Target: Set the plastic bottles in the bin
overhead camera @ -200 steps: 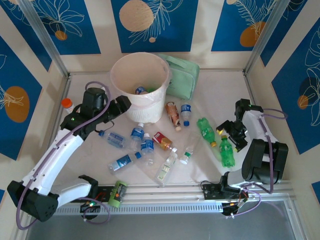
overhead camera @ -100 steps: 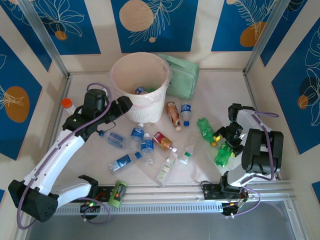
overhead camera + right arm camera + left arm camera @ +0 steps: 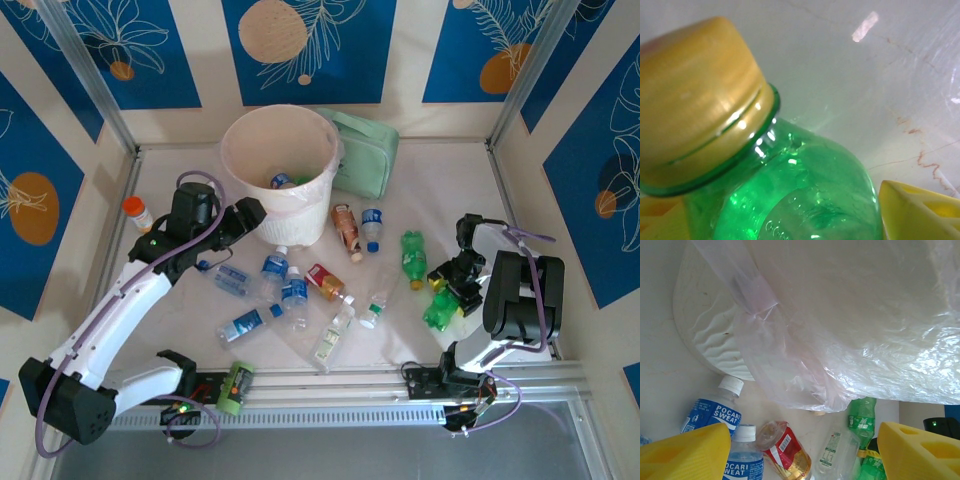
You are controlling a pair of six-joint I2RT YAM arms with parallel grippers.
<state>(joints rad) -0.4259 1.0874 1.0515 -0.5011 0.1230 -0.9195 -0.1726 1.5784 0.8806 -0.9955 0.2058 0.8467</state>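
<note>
White desk (image 3: 440, 180): right hand (image 3: 448, 290) brackets a green bottle (image 3: 438, 312), grip not discernible, left hand (image 3: 248, 212) released; next, the right jaws close.

The right end effector (image 3: 447, 288) has dropped toward 7 o'clock and now straddles the neck of the rightmost green bottle (image 3: 436, 311), whose base has swung toward 7 o'clock. The neighbouring green bottle (image 3: 412, 254) has turned straighter, with its cap at 6 o'clock.
</note>
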